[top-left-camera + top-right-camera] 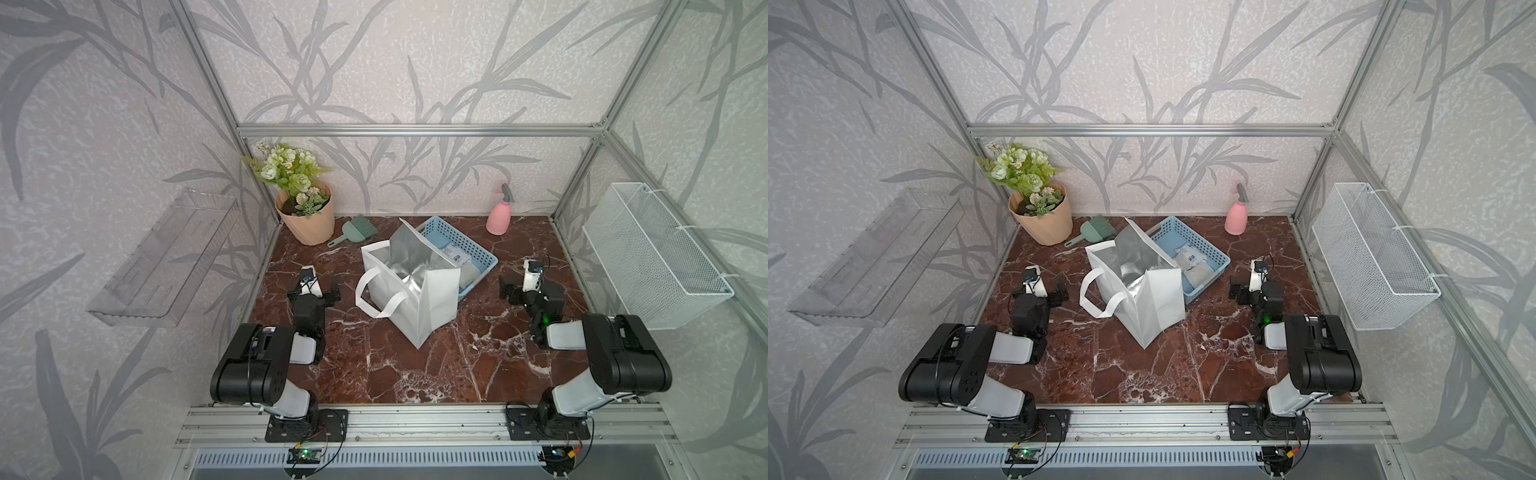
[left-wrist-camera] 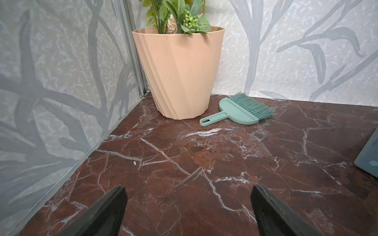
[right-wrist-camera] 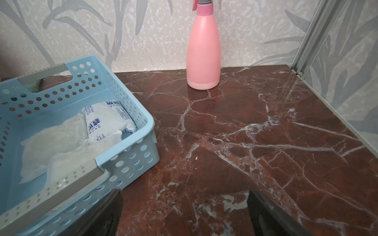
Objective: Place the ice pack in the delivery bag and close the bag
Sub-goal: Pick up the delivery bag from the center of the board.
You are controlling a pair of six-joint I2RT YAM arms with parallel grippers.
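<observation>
The white delivery bag (image 1: 419,303) (image 1: 1154,299) stands upright mid-table, its mouth open, silver lining showing and lid flap raised. Right behind it sits a light-blue basket (image 1: 482,253) (image 1: 1214,251) (image 3: 131,106), partly hidden by the bag. In the basket lies the ice pack (image 1: 457,255) (image 1: 1190,258) (image 3: 106,120), white with blue print, on other white pouches. My left gripper (image 1: 312,293) (image 1: 1040,289) (image 2: 188,190) hovers left of the bag, open and empty. To the right of the basket my right gripper (image 1: 530,286) (image 1: 1258,286) (image 3: 184,192) is open and empty, one finger by the basket's corner.
A peach flower pot (image 1: 309,220) (image 2: 180,77) and a green hand brush (image 1: 357,228) (image 2: 239,111) sit at the back left. At the back right stands a pink spray bottle (image 1: 500,216) (image 3: 203,53). A wire basket (image 1: 656,257) hangs on the right wall and a clear shelf (image 1: 166,257) on the left wall.
</observation>
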